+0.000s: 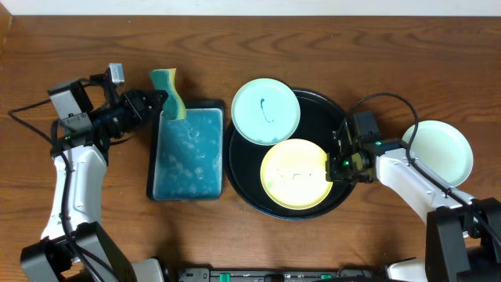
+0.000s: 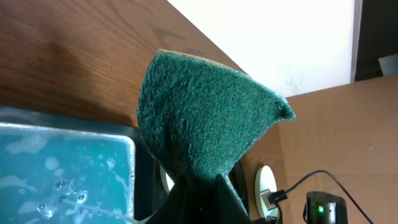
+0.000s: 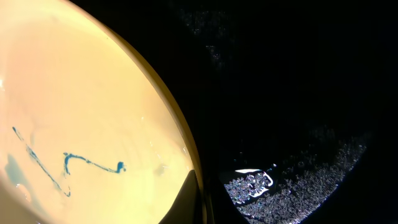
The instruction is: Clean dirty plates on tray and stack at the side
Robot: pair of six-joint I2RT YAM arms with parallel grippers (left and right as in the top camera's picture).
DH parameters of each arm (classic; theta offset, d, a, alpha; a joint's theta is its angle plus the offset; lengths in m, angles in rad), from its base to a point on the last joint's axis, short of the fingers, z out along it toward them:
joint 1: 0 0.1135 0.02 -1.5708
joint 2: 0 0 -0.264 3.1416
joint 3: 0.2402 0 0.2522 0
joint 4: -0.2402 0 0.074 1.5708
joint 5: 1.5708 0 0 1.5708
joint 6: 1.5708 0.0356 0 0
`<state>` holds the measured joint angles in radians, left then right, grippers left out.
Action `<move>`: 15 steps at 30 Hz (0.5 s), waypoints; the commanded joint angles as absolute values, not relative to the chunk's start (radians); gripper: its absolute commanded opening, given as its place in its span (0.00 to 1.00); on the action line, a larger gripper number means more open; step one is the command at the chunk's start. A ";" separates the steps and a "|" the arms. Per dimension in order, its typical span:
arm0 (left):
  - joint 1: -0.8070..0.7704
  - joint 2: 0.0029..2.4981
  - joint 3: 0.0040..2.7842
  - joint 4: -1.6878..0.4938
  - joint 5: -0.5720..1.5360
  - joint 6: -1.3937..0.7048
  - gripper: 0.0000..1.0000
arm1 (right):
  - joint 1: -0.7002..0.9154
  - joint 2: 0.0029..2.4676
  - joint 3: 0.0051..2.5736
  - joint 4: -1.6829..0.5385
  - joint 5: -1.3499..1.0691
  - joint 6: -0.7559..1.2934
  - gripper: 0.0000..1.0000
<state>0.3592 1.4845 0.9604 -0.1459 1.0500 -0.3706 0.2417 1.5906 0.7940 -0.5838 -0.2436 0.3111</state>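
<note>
My left gripper (image 1: 160, 100) is shut on a green and yellow sponge (image 1: 172, 92), held over the far left corner of the water basin; the sponge's green side fills the left wrist view (image 2: 205, 118). The black tray (image 1: 333, 110) holds a pale yellow plate (image 1: 293, 174) with thin teal smears (image 3: 68, 158). A mint plate (image 1: 266, 110) with a teal smear lies over the tray's far left rim. My right gripper (image 1: 337, 164) is shut on the yellow plate's right rim (image 3: 186, 143). A second mint plate (image 1: 440, 150) lies on the table to the right.
A rectangular black basin (image 1: 186, 153) of foamy blue-green water stands left of the tray, and also shows in the left wrist view (image 2: 62, 168). Water droplets lie on the tray floor (image 3: 292, 180). Cables run from both arms.
</note>
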 commanded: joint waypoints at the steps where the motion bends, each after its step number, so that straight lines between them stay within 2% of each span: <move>1: 0.365 1.470 0.967 -0.141 1.050 -0.384 0.08 | 0.253 1.598 0.789 -0.583 -0.235 0.329 0.01; 15: 0.365 1.470 0.967 -0.156 1.042 -0.383 0.08 | 0.253 1.598 0.789 -0.583 -0.235 0.329 0.01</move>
<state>0.3592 1.4845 0.9604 -0.1539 1.0428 -0.3740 0.2417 1.5906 0.7944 -0.5838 -0.2436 0.3111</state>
